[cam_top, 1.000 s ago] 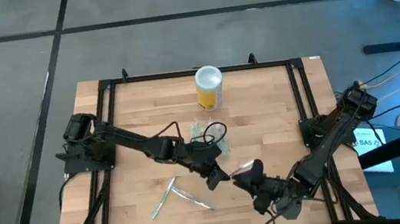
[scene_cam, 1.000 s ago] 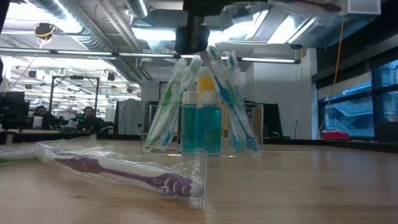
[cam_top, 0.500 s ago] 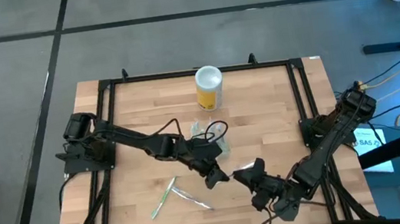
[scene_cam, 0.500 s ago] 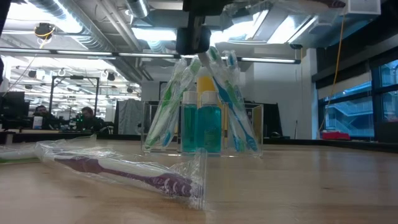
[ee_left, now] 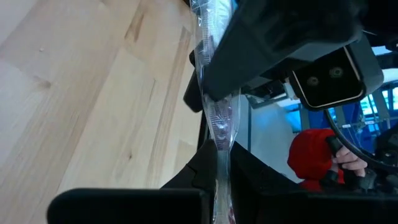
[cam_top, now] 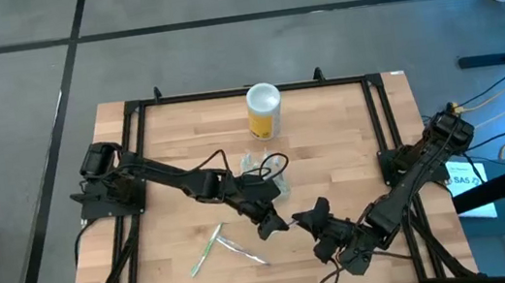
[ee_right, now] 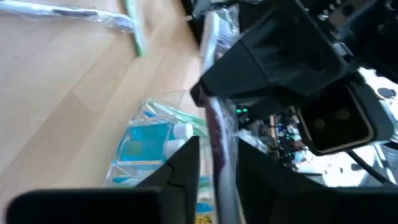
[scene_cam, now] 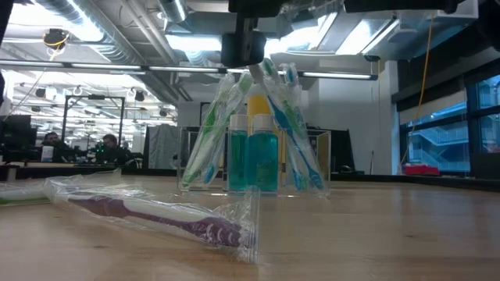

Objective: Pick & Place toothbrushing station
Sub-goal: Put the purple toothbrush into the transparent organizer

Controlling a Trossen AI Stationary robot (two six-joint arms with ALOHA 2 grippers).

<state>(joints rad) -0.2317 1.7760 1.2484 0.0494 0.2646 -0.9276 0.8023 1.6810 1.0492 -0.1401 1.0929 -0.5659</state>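
A wrapped toothbrush [ee_left: 219,121] in a clear sleeve hangs in the air between my two grippers, over the table's middle near part. My left gripper [cam_top: 276,224] is shut on one end and my right gripper [cam_top: 313,217] is closing on the other. The toothbrushing station [cam_top: 264,174], a clear container with toothbrushes and blue bottles, stands on the wood just beyond them and also shows in the low view [scene_cam: 254,148]. Most of the sleeve is hidden by the grippers in the high view. My left gripper pinches the sleeve's end [ee_left: 219,167] between its two fingers, coming from the table's left and slanting a little down. The toothbrush runs on out along the fingers, clear of the table. My right gripper has a finger on each side of the other end [ee_right: 217,134], coming from the table's near right, nearly level. The toothbrush lies along the fingers [ee_right: 186,163], lifted clear.
A yellow canister with a white lid [cam_top: 264,111] stands at the far middle. Two wrapped toothbrushes, a green one [cam_top: 210,248] and a purple one [cam_top: 244,251], lie on the near left. A black frame [cam_top: 246,90] borders the table.
My right gripper has moved toward my left gripper and now covers the sleeve's free end, which showed bare beside it a second ago. My left gripper has kept the toothbrush still in the air.
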